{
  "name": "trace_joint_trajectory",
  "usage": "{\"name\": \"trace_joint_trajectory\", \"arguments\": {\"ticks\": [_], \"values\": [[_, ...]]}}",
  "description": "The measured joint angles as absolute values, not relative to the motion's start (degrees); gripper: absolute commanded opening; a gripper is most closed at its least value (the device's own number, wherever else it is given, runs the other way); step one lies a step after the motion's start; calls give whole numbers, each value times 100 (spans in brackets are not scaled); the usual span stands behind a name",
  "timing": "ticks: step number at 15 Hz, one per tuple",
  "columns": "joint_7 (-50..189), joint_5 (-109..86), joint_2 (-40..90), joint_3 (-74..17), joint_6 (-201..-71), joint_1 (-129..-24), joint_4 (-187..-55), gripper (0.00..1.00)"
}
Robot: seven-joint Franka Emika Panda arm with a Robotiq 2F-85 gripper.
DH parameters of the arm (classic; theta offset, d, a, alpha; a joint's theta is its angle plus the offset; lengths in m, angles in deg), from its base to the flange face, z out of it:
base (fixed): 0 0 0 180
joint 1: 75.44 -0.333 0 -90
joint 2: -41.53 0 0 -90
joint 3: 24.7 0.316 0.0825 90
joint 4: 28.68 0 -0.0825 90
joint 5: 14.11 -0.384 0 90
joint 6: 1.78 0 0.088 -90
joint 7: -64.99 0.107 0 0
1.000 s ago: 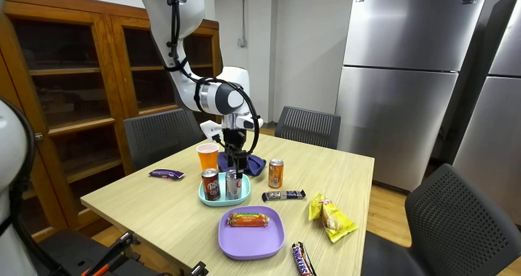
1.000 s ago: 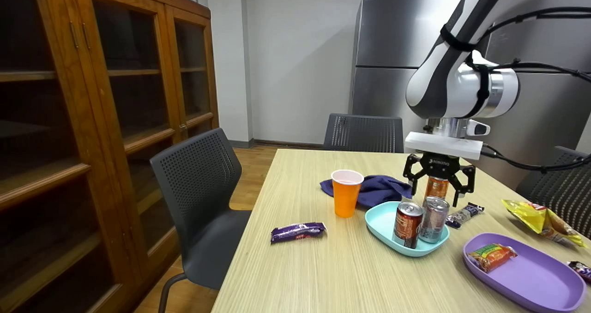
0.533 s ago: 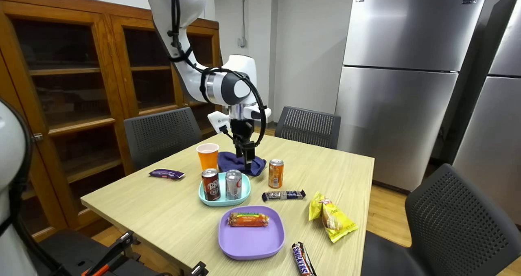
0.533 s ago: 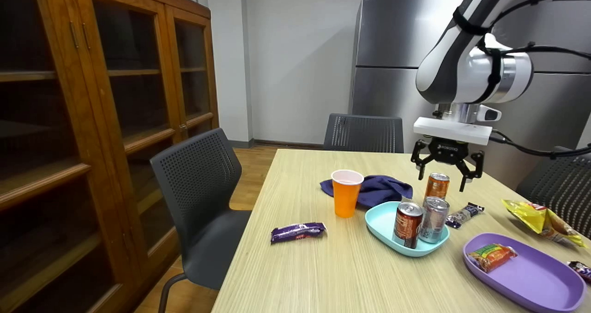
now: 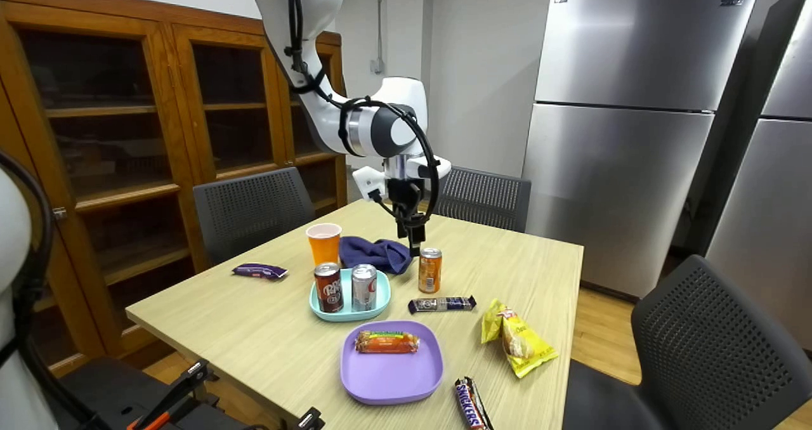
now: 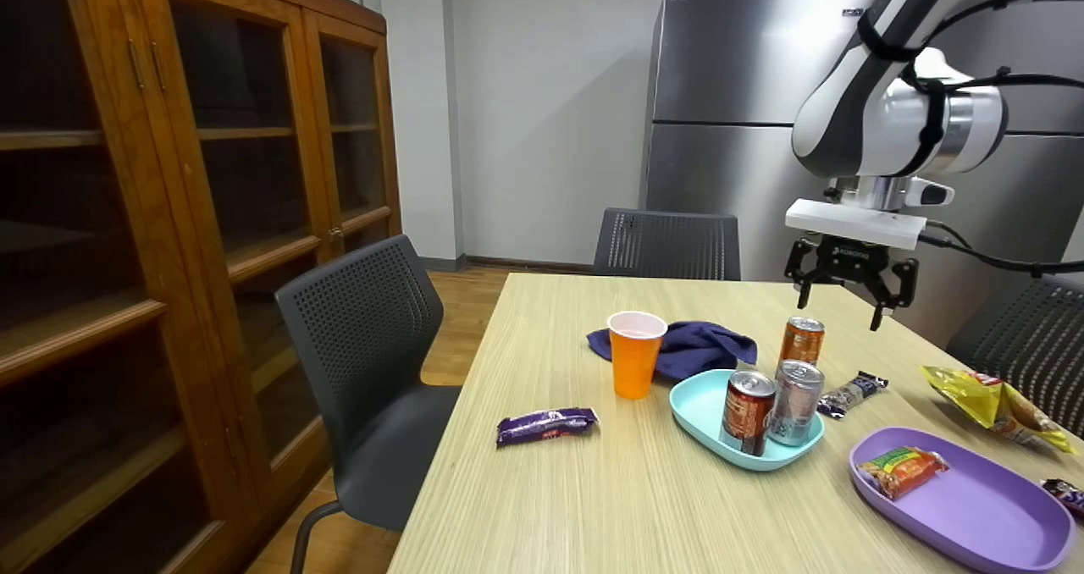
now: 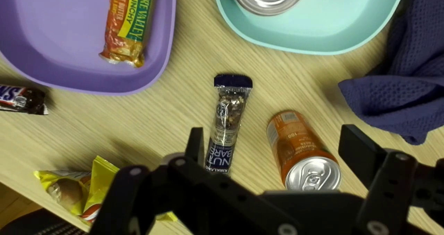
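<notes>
My gripper (image 7: 274,141) is open and empty, pointing down above the table. In both exterior views the gripper (image 5: 414,247) (image 6: 839,310) hangs near the top of an upright orange can (image 5: 429,271), apart from it as far as I can see. In the wrist view the orange can (image 7: 301,148) shows between the fingers, closer to the right one. A nut bar (image 7: 225,124) lies beside it, near the left finger. A teal tray (image 5: 349,316) holds a dark red Dr Pepper can (image 5: 329,288) and a silver can (image 5: 364,288), both upright. A dark blue cloth (image 5: 374,254) lies behind the tray.
A purple plate (image 5: 392,379) holds a granola bar (image 5: 387,342). A yellow snack bag (image 5: 517,341) and a Snickers bar (image 5: 471,404) lie near the table edge. An orange cup (image 5: 325,246) and a purple-wrapped bar (image 5: 260,271) are beyond the tray. Chairs (image 6: 364,328) surround the table.
The open gripper has risen from close by the silver can and moved across to near the orange can. The objects on the table have not moved.
</notes>
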State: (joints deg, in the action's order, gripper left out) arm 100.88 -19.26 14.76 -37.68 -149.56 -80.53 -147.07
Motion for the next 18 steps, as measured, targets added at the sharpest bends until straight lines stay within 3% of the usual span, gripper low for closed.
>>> {"name": "trace_joint_trajectory", "arguments": {"ticks": [18], "values": [[10290,-1927,-62,-3814,-14344,-7901,-12693,100]]}}
